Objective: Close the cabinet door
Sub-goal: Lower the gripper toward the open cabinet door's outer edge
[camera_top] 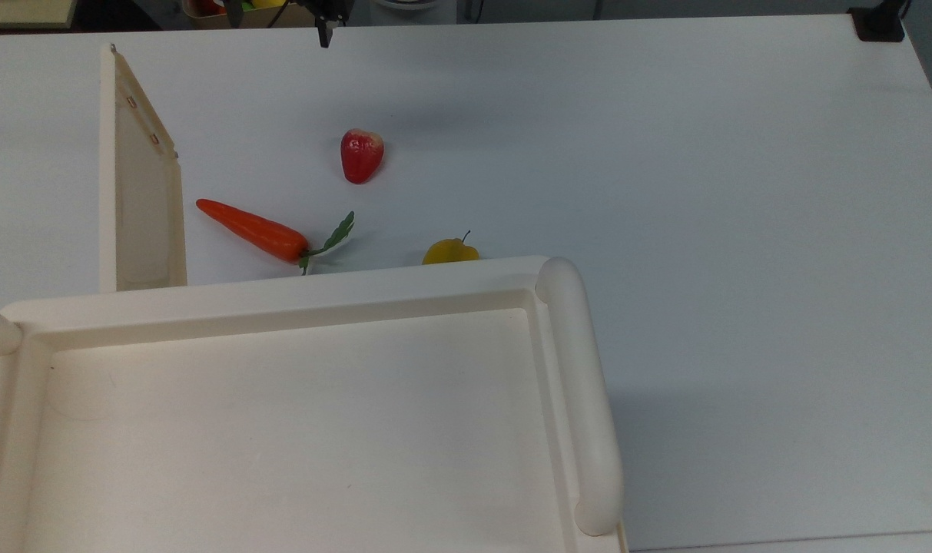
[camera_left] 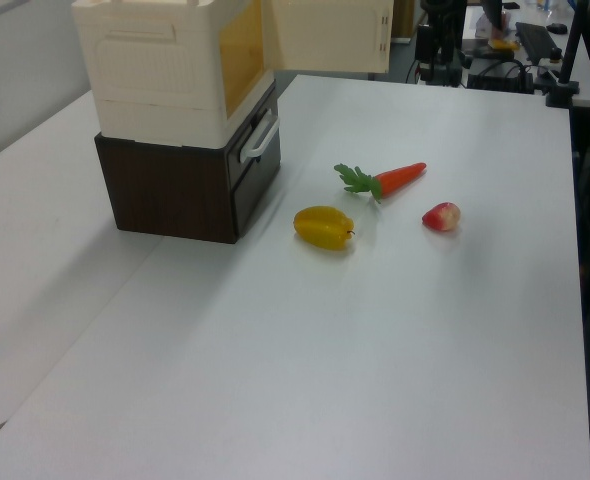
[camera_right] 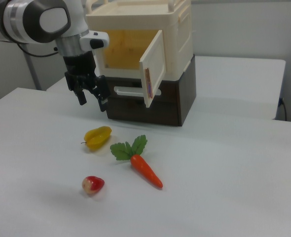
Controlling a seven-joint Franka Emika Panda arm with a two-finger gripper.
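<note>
The cabinet door (camera_right: 153,66) is a thin cream panel that stands swung wide open, showing the yellow inside of the cream cabinet (camera_right: 177,37). In the top view the door (camera_top: 139,192) juts out from the cabinet's left front corner; in the left view the door (camera_left: 327,35) hangs at the top. My gripper (camera_right: 91,100) hovers above the table at the right view's left of the door, apart from it. It is open with nothing between its fingers. One dark fingertip (camera_top: 325,34) shows at the top view's upper edge.
On the white table in front of the cabinet lie a carrot (camera_top: 254,229), a red fruit (camera_top: 361,156) and a yellow fruit (camera_top: 450,251). The cabinet sits on a dark brown drawer unit (camera_left: 190,185) with a white handle (camera_left: 262,138).
</note>
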